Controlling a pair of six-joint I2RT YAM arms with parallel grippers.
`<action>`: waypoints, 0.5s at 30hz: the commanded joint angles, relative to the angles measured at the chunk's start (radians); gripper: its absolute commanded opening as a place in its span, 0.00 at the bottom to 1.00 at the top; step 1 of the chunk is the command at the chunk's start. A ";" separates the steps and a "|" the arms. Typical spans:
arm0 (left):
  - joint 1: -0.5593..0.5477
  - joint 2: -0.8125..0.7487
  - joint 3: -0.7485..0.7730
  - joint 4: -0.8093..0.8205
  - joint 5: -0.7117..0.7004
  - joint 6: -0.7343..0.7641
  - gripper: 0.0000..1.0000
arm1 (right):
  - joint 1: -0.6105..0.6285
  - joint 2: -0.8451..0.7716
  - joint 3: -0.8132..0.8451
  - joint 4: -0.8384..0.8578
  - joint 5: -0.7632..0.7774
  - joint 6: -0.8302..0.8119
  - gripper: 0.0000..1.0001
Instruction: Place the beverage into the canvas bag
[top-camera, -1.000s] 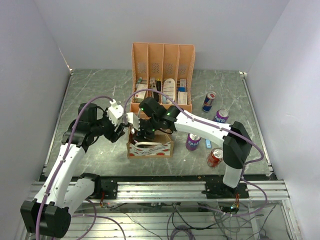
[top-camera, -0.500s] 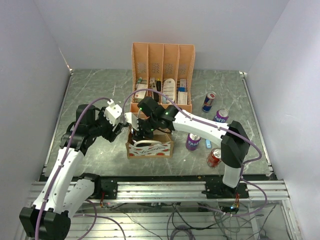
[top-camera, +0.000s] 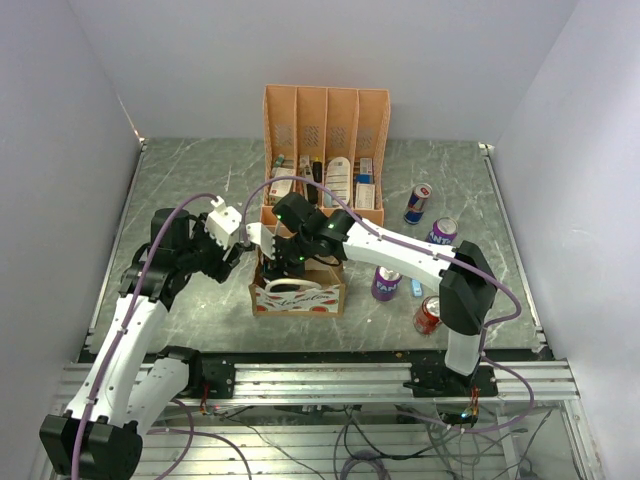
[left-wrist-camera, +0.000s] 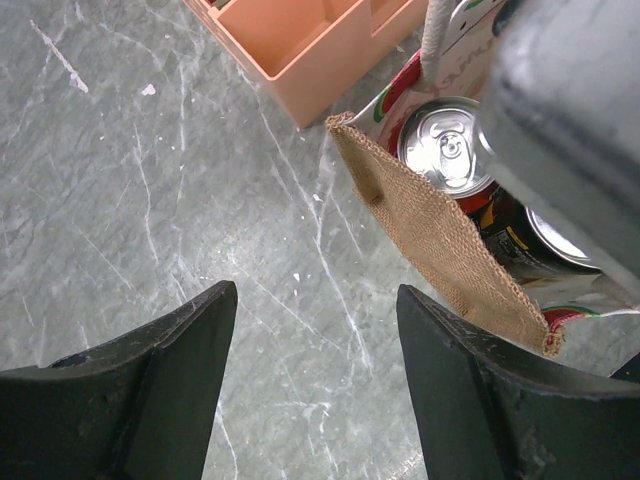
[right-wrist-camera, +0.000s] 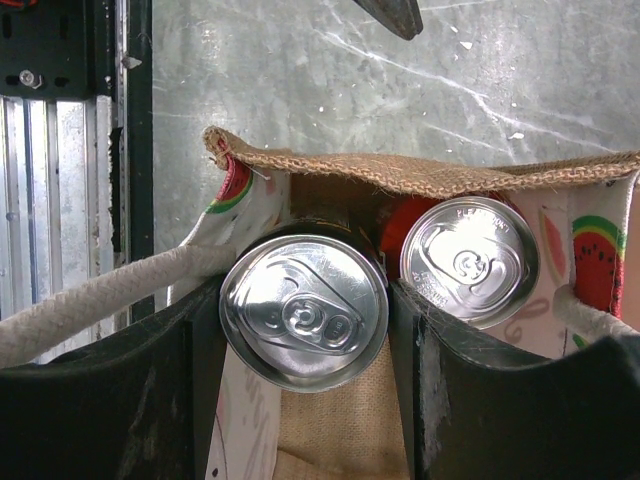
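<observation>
Beverage can (right-wrist-camera: 304, 318) upright inside canvas bag (right-wrist-camera: 400, 175), next to a second can (right-wrist-camera: 468, 262); the bag sits mid-table toward the near edge, just in front of the peach organiser (top-camera: 325, 125). Right claw (right-wrist-camera: 300, 296) pinches the can on both flanks, probably only release remaining. Left claw (left-wrist-camera: 315, 295) spread, empty, over bare table (left-wrist-camera: 150, 200) beside the bag, likely placed to steady it. White handle (right-wrist-camera: 90, 300) crowds the fingers. Loose cans (top-camera: 385, 283) toward right edge.

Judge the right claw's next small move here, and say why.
Probably open the right claw and let go. The can it grips already sits within the burlap rim of the canvas bag, beside a second can inside. Whether it touches the bottom is hidden, so a slight lowering first may be safer. The left claw hangs open beside the bag.
</observation>
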 joint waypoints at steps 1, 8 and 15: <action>-0.001 -0.005 0.032 0.067 -0.011 -0.027 0.76 | 0.049 0.040 0.015 0.007 0.053 -0.054 0.53; 0.000 -0.002 0.036 0.067 -0.003 -0.021 0.76 | 0.050 0.020 0.014 0.011 0.076 -0.056 0.61; 0.001 -0.001 0.028 0.071 -0.001 -0.017 0.76 | 0.050 0.014 0.016 0.013 0.081 -0.057 0.66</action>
